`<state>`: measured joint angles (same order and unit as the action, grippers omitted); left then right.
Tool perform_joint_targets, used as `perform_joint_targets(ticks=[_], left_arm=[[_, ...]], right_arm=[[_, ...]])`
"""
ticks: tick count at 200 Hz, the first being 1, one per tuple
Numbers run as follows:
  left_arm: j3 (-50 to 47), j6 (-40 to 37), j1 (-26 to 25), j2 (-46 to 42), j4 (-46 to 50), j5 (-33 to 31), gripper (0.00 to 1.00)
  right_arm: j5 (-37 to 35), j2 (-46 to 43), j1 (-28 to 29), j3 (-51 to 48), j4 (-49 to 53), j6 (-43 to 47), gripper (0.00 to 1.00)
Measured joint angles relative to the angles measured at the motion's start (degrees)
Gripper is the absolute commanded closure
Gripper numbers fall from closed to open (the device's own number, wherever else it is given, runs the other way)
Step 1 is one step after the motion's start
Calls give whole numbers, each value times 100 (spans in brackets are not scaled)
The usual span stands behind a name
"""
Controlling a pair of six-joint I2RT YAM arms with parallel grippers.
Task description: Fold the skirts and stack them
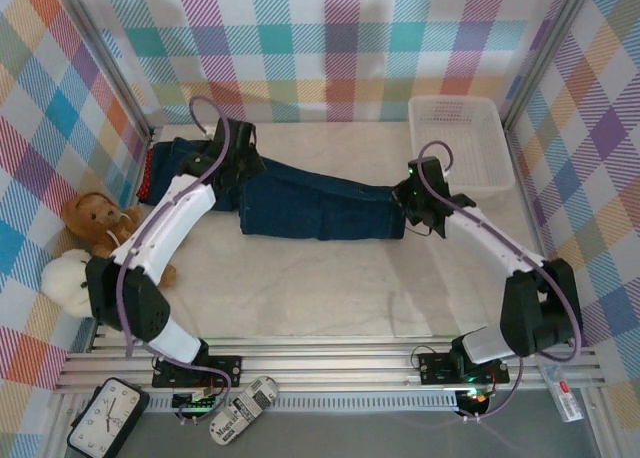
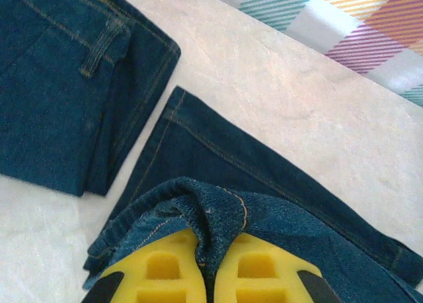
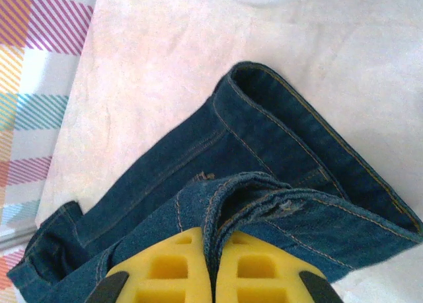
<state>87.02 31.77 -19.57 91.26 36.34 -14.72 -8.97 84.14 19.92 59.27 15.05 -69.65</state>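
A pair of dark blue jeans lies stretched across the middle of the table, folded along its length. My left gripper [image 1: 238, 166] is shut on its left end. In the left wrist view the yellow fingers [image 2: 165, 266] pinch a bunched fold of that denim [image 2: 218, 210]. My right gripper [image 1: 412, 208] is shut on the right end, and in the right wrist view the gripper [image 3: 211, 243] clamps a doubled hem [image 3: 264, 197]. A second, folded denim garment [image 1: 185, 158] [image 2: 59, 91] lies at the far left, with a red cloth edge [image 1: 148, 181] showing under it.
A white mesh basket [image 1: 462, 143] stands at the back right. A brown teddy bear [image 1: 95, 218] and a white one [image 1: 62, 278] sit at the left edge. A clock [image 1: 105, 418] and a remote [image 1: 242, 408] lie in front of the rail.
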Motion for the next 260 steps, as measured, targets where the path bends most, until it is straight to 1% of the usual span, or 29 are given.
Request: perform_joint_targets(ticks=[30, 61, 80, 83, 88, 89, 93, 94, 96, 99, 108, 116, 119, 124, 125, 128, 130, 143, 159, 196, 225, 240, 260], left_arm=[[391, -164, 184, 667, -50, 57, 100], [918, -184, 289, 1364, 61, 74, 100], [1327, -175, 356, 1810, 243, 214, 100], [1432, -160, 378, 1919, 286, 251, 94], [1593, -160, 404, 2065, 358, 310, 79], [1620, -160, 409, 2090, 367, 317, 78], [1775, -140, 435, 2218, 426, 363, 62], [1801, -146, 439, 2245, 435, 376, 61], [1875, -160, 452, 2317, 457, 396, 53], [1982, -129, 474, 2402, 496, 433, 46], [2275, -127, 531, 2662, 566, 509, 31], [2524, -120, 588, 2874, 629, 573, 22], [2623, -118, 603, 2946, 680, 597, 20], [2806, -118, 634, 3077, 767, 640, 17], [2865, -118, 640, 3112, 804, 662, 16], [2977, -116, 656, 3187, 859, 697, 14], [3060, -116, 664, 3239, 894, 713, 13], [3436, -127, 697, 3477, 1054, 896, 5], [3471, -76, 697, 3501, 1163, 1200, 0], [3119, 46, 570, 3493, 1067, 2184, 0], [3405, 256, 455, 3906, 933, 2865, 0], [3591, 339, 422, 4218, 822, 2951, 0], [3624, 396, 433, 4564, 852, 2850, 0]], right_arm=[[-118, 647, -11, 461, 74, 120, 96], [-155, 1193, -13, 852, 114, 238, 87], [-170, 1453, -37, 1043, 155, 291, 80], [-170, 1493, -44, 1075, 157, 282, 79], [-170, 1565, -59, 1143, 149, 297, 77], [-170, 1574, -63, 1150, 149, 297, 77], [-166, 1620, -76, 1191, 142, 319, 74], [-166, 1626, -79, 1198, 138, 323, 74], [-162, 1644, -85, 1215, 131, 323, 72], [-164, 1661, -92, 1239, 127, 356, 70], [-160, 1698, -118, 1296, 98, 424, 62], [-164, 1709, -122, 1362, 87, 459, 52], [-160, 1709, -122, 1386, 87, 540, 45], [-168, 1709, -122, 1429, 85, 535, 28], [-166, 1709, -125, 1443, 85, 564, 24], [-170, 1709, -127, 1467, 76, 568, 5], [-166, 1709, -127, 1482, 66, 575, 1], [-103, 1709, -140, 1572, -31, 651, 1], [48, 1707, -114, 1596, -155, 787, 1], [501, 1871, 175, 1864, -240, 1237, 1], [813, 2428, 304, 2140, -649, 1513, 1], [791, 2809, 299, 2308, -654, 1631, 1], [651, 3224, 269, 2450, -575, 1799, 1]])
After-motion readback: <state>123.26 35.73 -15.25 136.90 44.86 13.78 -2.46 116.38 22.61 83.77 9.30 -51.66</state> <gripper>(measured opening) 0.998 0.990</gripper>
